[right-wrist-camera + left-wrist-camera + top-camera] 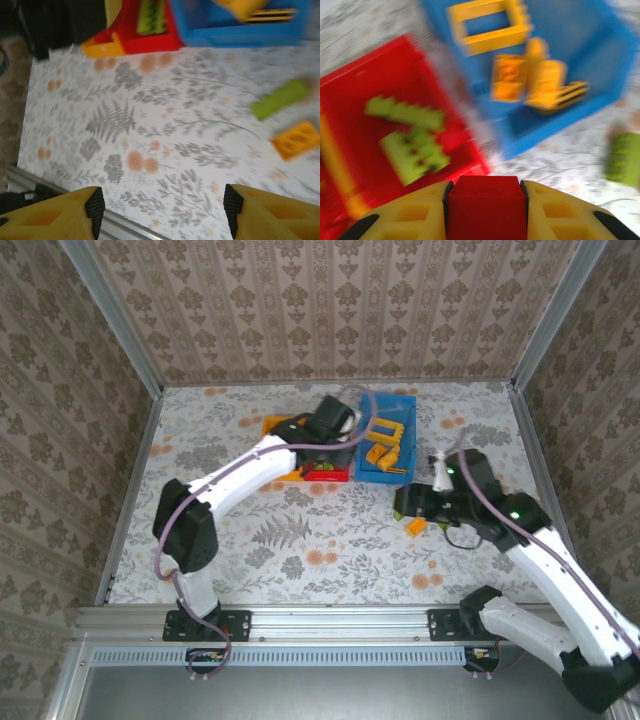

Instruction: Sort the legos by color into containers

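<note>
**Red brick held over the bins, 3 loose bricks waiting on the desk**

The left gripper (486, 197) is clamped on a red brick (486, 212). Its 2 yellow fingers press on the brick's opposite side faces, and it is up over the cluster of bins at the far side of the desk (150, 125). Below it, the red bin (370, 75) has green bricks (412, 135) in it and the blue bin (600, 45) has yellow bricks (535, 80), one of them a hollow frame. By that pattern I would guess the red one belongs in the yellow bin (272, 426) just beside them. That view is blurred, so I cannot say exactly which bin the brick is over.

The right gripper (162, 207) is high over the desk with its fingers apart and nothing between them. Ahead of it lie 2 green bricks (280, 99) and an orange brick (296, 140), near each other but not touching, on the open desk short of the bins.

These bricks look light, hard and smooth-sided, so they should not give under the fingers. A loose or off-centre squeeze could flick one away across the patterned desk. The flat long sides are probably the best place to take hold, squarely and near the middle, not on the studded top or across a corner. One green brick lies at a slant, so the gripper would likely need to turn to line up with it.
</note>
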Available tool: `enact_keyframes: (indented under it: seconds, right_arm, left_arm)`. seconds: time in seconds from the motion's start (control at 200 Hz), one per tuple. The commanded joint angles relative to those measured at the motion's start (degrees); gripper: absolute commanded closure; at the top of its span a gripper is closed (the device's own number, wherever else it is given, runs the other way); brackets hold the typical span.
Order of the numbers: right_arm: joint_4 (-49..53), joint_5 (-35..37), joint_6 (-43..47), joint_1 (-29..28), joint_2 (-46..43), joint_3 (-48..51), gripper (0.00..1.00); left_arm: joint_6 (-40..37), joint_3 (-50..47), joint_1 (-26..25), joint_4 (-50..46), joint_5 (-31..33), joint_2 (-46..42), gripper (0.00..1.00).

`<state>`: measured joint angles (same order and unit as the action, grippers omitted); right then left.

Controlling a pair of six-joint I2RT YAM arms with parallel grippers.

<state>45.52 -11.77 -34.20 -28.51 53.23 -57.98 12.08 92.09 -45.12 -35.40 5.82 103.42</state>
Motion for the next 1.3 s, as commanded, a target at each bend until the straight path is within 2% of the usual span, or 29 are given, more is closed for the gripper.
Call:
enact_keyframes:
  seconds: [0.0, 0.08, 0.215, 0.46, 0.64, 0.78, 0.86, 1.0, 1.04, 1.295]
  right_arm:
    - [-12.51, 2.43, 2.92, -6.21, 6.79, -2.07, 0.33]
    - [-14.45, 2.55, 5.19, -9.40, 13.08, -5.46, 0.33]
    - [-16.40, 0.92, 7.38, -10.50, 21.80, -10.70, 0.33]
    - [-15.29, 1.40, 8.57, -10.40, 30.54, -16.68, 0.32]
    - [-15.31, 1.74, 6.87, -10.09, 31.68, -16.25, 0.32]
    - [-13.86, 3.14, 5.52, -9.33, 30.77, -14.86, 0.32]
    - [-13.01, 4.22, 4.18, -8.38, 29.06, -12.68, 0.32]
    - [-11.57, 6.59, 1.20, -5.63, 24.56, -8.34, 0.31]
    - [-10.93, 7.51, 0.14, -4.57, 23.44, -7.14, 0.31]
    - [-5.52, 13.04, -8.33, 2.38, 18.85, -0.98, 0.36]
  left_arm:
    - [4.35, -3.28, 5.87, -3.34, 1.06, -3.92, 0.78]
    - [5.35, -4.40, 10.49, -4.74, 1.71, -4.28, 0.78]
    - [6.51, -5.04, 16.30, -5.33, 1.27, -2.30, 0.78]
    - [7.24, -1.68, 20.48, -5.47, 0.51, 6.09, 0.78]
    - [7.27, -0.30, 20.51, -5.78, -0.01, 10.07, 0.75]
    - [7.56, -0.48, 20.37, -6.43, 0.56, 10.08, 0.54]
    - [7.54, -0.67, 19.90, -6.57, 0.60, 8.92, 0.49]
    - [7.81, -0.56, 19.34, -6.53, -0.16, 6.54, 0.45]
    - [8.19, -0.45, 17.22, -6.61, -0.52, 5.92, 0.45]
    - [13.09, -1.17, 13.61, -6.16, -1.61, 0.90, 0.42]
